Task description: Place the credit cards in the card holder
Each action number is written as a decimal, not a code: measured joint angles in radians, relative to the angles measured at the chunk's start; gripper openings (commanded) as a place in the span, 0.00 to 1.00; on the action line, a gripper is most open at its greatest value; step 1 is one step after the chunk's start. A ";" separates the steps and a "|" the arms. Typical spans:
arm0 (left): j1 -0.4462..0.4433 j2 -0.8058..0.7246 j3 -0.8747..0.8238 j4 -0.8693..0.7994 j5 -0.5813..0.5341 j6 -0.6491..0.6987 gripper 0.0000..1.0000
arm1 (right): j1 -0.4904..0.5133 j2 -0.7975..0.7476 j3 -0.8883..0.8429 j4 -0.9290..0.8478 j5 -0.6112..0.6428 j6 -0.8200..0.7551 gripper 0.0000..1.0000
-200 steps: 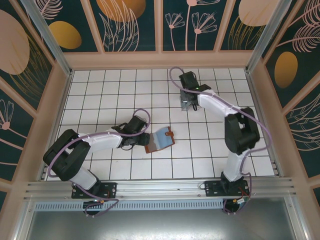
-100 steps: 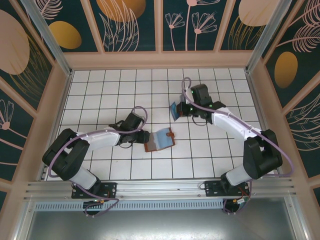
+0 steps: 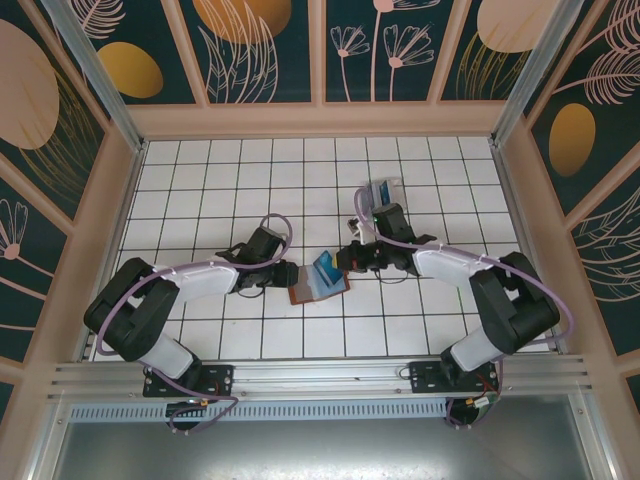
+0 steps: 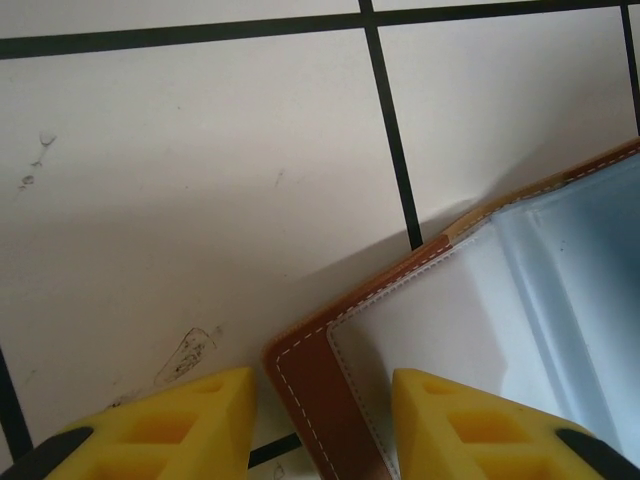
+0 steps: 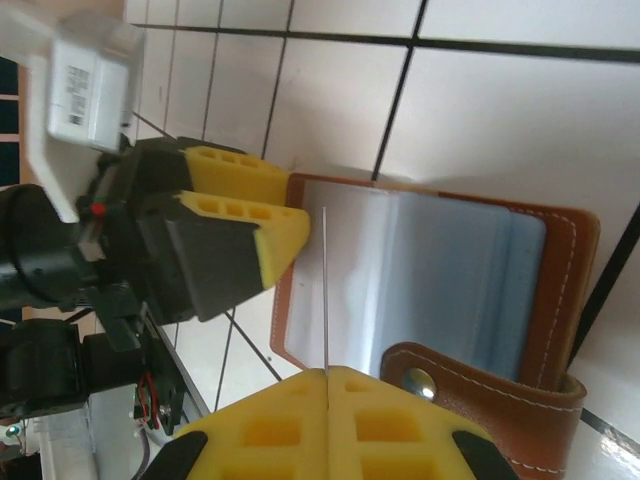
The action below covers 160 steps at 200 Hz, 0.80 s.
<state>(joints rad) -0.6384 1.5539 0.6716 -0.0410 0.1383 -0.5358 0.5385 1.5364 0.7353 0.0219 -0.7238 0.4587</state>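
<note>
The reddish-brown card holder lies open on the tiles, its clear inner sleeves facing up. My left gripper is at its left edge. In the left wrist view, the left gripper stands open, one yellow finger over the tile and the other over the sleeve, with the holder's brown corner between them. My right gripper hovers over the holder, shut on a blue credit card. That card shows edge-on as a thin line rising from the shut jaws.
A clear plastic box with more cards stands behind the right arm. The holder's snap strap lies just beside the right fingers. The left fingers are close to the card's far edge. Walls ring the tiled floor.
The right arm has swung from the clear box at the back down to the card holder, carrying the blue card. The left gripper has stayed at the holder's left edge.
</note>
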 measured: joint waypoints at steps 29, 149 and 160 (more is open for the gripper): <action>0.000 -0.005 -0.009 0.001 -0.004 0.001 0.31 | 0.000 0.034 -0.007 0.012 -0.004 -0.007 0.00; 0.000 -0.005 -0.018 0.005 -0.014 -0.003 0.10 | 0.023 0.145 -0.007 0.058 -0.008 0.001 0.00; 0.000 -0.005 -0.019 0.009 -0.016 -0.003 0.08 | 0.024 0.156 -0.007 0.069 -0.008 0.007 0.00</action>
<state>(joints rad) -0.6384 1.5494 0.6521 -0.0319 0.1226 -0.5392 0.5629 1.6920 0.7284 0.0914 -0.7319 0.4656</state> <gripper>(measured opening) 0.095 0.046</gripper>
